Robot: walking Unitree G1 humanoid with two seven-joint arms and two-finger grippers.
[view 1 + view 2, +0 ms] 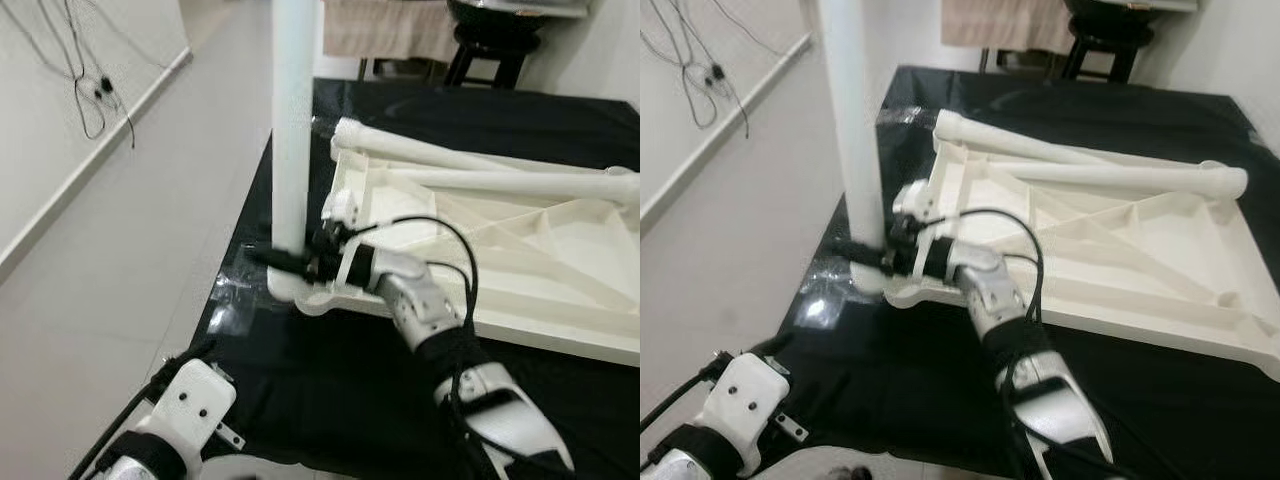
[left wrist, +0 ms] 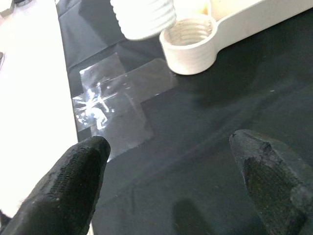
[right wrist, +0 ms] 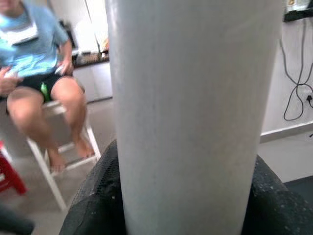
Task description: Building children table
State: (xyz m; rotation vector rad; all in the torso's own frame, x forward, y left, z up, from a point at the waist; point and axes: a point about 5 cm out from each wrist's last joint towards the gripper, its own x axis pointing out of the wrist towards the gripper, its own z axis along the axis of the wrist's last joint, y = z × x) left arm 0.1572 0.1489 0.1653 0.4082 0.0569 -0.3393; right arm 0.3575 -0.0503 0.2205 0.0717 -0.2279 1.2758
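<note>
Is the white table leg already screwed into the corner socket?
No: the white plastic table leg's threaded end hangs beside the round threaded socket.

A plain white plastic tube leg (image 1: 295,120) was clasped by the right gripper's (image 1: 290,262) black fingers above a cream ribbed plastic tabletop (image 1: 520,260). A glossy black table cover (image 1: 330,390) (patched with clear tape (image 2: 115,105)) was bordered by pale grey flooring (image 1: 130,250).

three white table legs (image 1: 296,120) – one upright, two lying – one tabletop (image 1: 560,300).
</note>
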